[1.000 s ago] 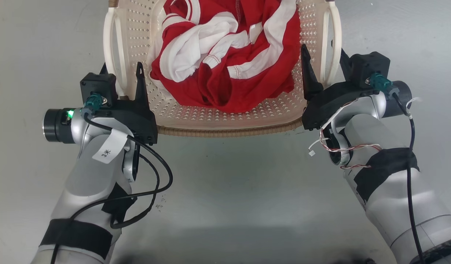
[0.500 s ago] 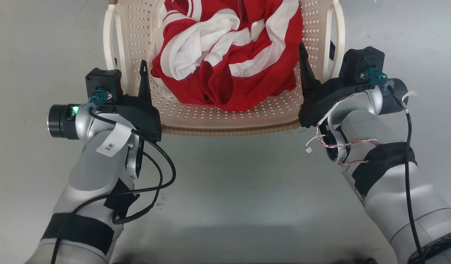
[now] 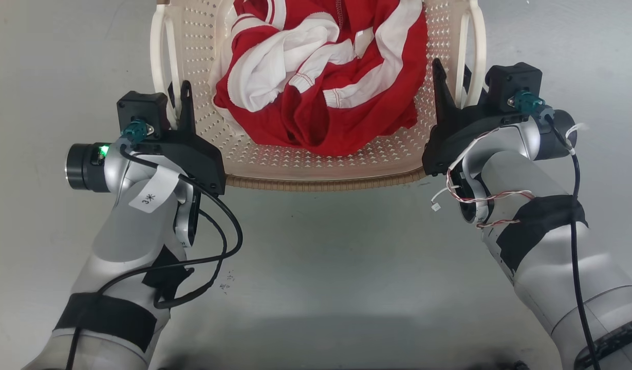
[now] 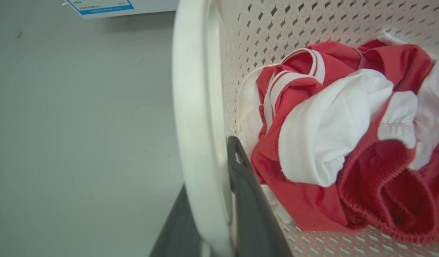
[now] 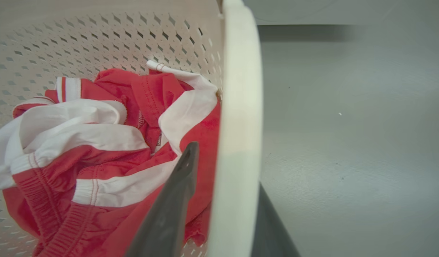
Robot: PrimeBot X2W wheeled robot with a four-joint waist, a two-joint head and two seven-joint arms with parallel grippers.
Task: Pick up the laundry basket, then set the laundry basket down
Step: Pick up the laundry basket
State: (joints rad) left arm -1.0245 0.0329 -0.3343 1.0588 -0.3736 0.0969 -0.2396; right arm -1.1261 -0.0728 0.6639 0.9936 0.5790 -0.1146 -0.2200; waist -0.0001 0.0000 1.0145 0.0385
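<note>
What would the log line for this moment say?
left tool: shut on left handle of laundry basket | right tool: open astride right handle | load: red-white clothes

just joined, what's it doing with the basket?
Both arms are at the laundry basket, which holds red-and-white clothing. The left gripper is clamped on the left loop handle. The right gripper straddles the right loop handle, with a gap showing at its inner finger. The lift probably comes next.
</note>
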